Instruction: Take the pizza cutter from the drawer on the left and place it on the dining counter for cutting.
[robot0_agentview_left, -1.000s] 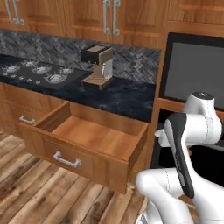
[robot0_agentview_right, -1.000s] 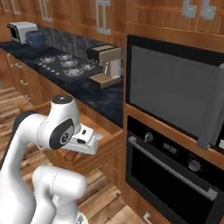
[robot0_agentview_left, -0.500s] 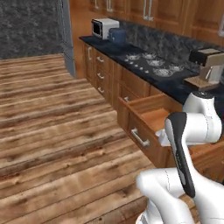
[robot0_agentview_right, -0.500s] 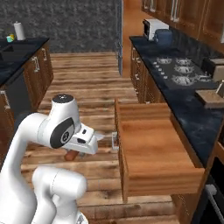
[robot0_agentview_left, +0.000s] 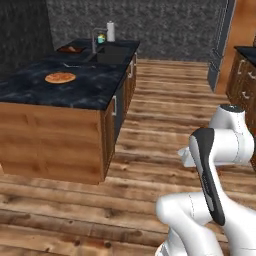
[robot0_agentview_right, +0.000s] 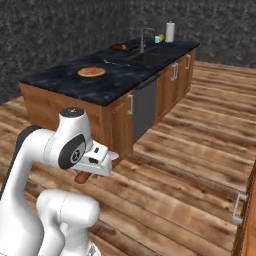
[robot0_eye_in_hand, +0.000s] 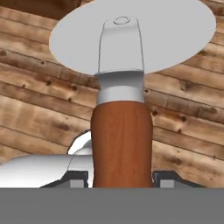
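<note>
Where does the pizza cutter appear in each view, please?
Right base view: lower left; the brown handle end of the pizza cutter pokes out beneath the gripper.
Hand view: centre; the handle rises from the bottom edge to the round grey blade at the top.
Shared landmark: the plank floor lies behind it in both.

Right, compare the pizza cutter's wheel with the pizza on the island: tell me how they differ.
The cutter wheel is flat grey metal; the pizza is orange-brown. The wheel sits on a wood-handled pizza cutter between the fingers, above the wooden floor; the pizza lies flat on the dining counter, untouched. Both are round, thin discs.
</note>
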